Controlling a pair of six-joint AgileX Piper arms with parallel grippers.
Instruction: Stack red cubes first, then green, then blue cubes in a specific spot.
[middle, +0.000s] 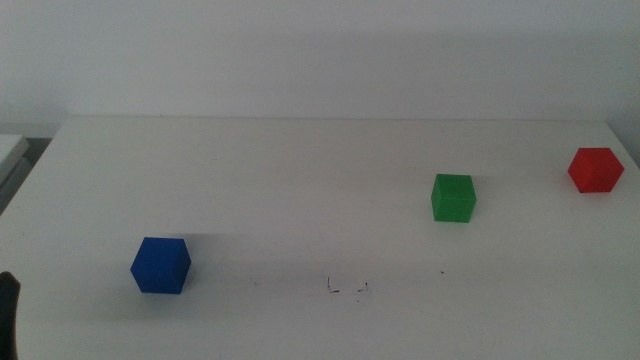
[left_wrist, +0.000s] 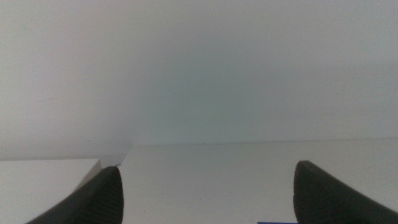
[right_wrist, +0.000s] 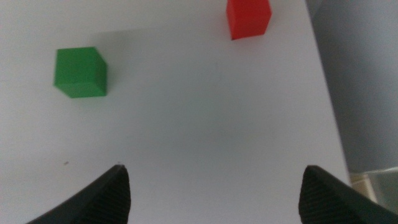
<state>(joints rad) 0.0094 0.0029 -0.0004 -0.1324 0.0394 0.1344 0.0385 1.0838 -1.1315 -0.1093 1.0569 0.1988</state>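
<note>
While no arm reaches over the white desk in the middle view, three cubes sit well apart: blue cube front left, green cube right of centre, red cube far right. Pen-drawn corner marks lie bare, between blue and green. Left wrist view: left claw spread apart over bare desk. Right wrist view: right claw spread apart, holding nothing; green and red cubes lie ahead.
</note>
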